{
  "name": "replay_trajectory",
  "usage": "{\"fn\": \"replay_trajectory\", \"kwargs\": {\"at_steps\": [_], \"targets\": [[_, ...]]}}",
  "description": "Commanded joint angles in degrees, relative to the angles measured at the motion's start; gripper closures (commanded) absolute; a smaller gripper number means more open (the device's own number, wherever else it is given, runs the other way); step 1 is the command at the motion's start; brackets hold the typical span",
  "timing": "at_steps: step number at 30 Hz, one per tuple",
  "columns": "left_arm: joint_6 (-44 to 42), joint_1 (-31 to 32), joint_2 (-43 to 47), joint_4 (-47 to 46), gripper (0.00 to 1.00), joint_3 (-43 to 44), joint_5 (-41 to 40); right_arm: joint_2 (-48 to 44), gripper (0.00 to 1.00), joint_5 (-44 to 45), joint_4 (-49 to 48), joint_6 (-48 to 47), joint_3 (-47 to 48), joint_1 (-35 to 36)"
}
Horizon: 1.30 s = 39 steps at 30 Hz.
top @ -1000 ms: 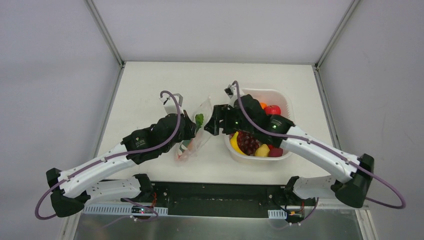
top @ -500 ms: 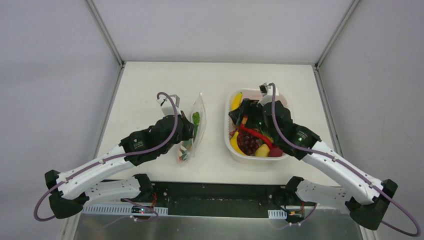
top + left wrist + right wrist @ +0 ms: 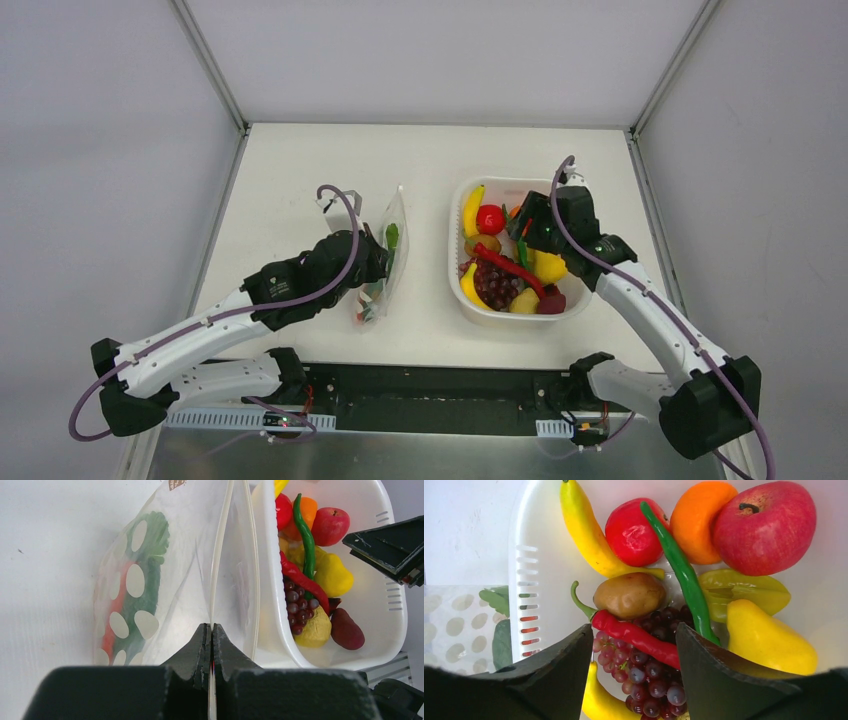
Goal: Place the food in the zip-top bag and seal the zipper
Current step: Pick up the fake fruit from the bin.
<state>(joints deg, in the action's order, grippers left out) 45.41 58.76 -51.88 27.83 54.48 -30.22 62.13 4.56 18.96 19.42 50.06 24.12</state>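
The dotted zip-top bag (image 3: 395, 225) lies left of the white basket (image 3: 520, 181), with a green and orange toy vegetable (image 3: 142, 580) inside it. My left gripper (image 3: 381, 266) is shut on one lip of the bag's zipper (image 3: 220, 555), and the mouth gapes open in the left wrist view. My right gripper (image 3: 520, 232) is open and empty above the food in the basket. Between its fingers I see purple grapes (image 3: 649, 675) and a red chili (image 3: 634, 635), with a brown potato (image 3: 629, 595) just beyond. I cannot tell whether it touches them.
The basket also holds a banana (image 3: 584, 527), a red tomato (image 3: 634, 532), an orange (image 3: 699, 515), an apple (image 3: 764, 525), a green chili (image 3: 679, 565) and yellow pieces. The bag (image 3: 454, 625) shows past the basket's slotted wall (image 3: 531, 565). Grey enclosure walls surround the table.
My right gripper has swung away from the bag's mouth to the right and now hangs over the basket. My left gripper still holds the bag's lip; the bag has settled slightly.
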Motion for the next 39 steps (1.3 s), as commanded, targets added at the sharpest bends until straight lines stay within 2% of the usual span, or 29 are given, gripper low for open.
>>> {"fn": "replay_trajectory", "kwargs": {"at_steps": [1, 6, 13, 20, 23, 32, 39], "targets": [[-1.21, -0.46, -0.24, 0.64, 1.0, 1.43, 0.44, 1.29, 0.36, -7.6, -2.67, -0.09, 0.72, -1.81], [-1.53, -0.47, -0.3, 0.41, 1.0, 1.31, 0.36, 3.38, 0.36, -9.41, -8.7, 1.34, 0.23, -2.6], [-2.11, -0.45, -0.58, 0.54, 1.0, 1.53, 0.97, 12.5, 0.38, -17.04, -18.15, -0.47, 3.97, -2.84], [-3.35, -0.48, -1.45, 0.99, 1.0, 2.51, 2.32, 22.29, 0.42, -17.13, -28.67, 0.31, 6.71, -4.08], [-3.99, -0.49, -2.24, 1.33, 1.0, 3.27, 3.36, 24.46, 0.43, -19.29, -29.88, 1.02, 8.01, -5.16], [-4.95, -0.49, -4.73, 1.23, 1.0, 4.66, 5.67, 30.67, 0.45, -23.81, -38.49, 0.44, 7.12, -6.43], [-5.64, -0.5, -5.44, 1.65, 1.0, 5.29, 6.19, 32.17, 0.48, -24.65, -50.39, 0.05, 2.11, -6.38]]}}
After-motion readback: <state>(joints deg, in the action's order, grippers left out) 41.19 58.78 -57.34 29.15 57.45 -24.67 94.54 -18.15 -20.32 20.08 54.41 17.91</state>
